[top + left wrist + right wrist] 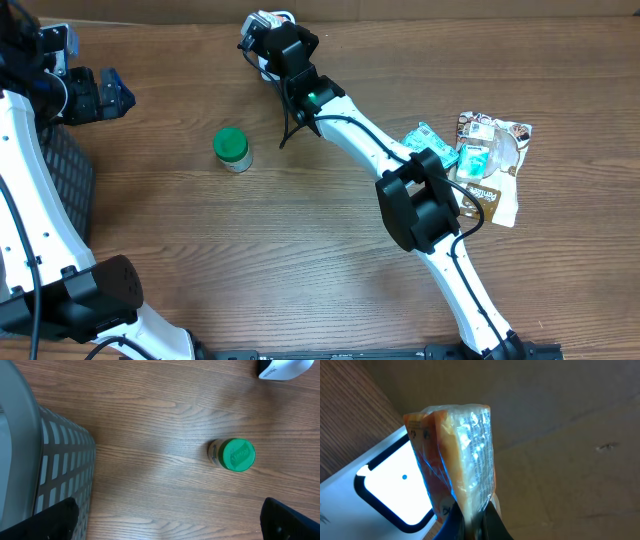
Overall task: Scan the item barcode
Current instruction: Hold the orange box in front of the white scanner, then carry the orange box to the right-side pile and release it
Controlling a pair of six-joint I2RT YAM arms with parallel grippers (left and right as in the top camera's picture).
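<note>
We list first the wooden table [300,250], which carries everything below. Next the right arm [365,135], white with black joints, reaching from the near edge diagonally to the far side of the table. Next the left arm [30,210], rising along the left edge. Next a dark mesh basket [65,175], at the left edge beneath the left arm; the left wrist view shows its grid wall [65,460]. Next a loose pile of snack packets [490,150], teal, brown and white, overlapping one another on the right side just beside the right arm's elbow. Next the scanner [262,22], a white unit at the far edge; in the right wrist view its lit window [385,485] glows white inside a dark frame. Next the left gripper [100,95], at the far left near the basket, its jaws spread wide and holding nothing; its wrist view [167,525] shows bare wood between the two black fingertips [50,520]. Next the right gripper [270,40], at the scanner, its jaws [475,520] clamped together on the lower end of the item. Next a small jar [232,148] with a green lid, upright on the table between the two arms, well apart from both grippers [235,455]. Last the task's item, an orange packet [460,455] in clear, glossy wrap with fine print on its face, held upright in the right gripper just beside the scanner's lit window; from overhead we cannot make it out under the gripper.
</note>
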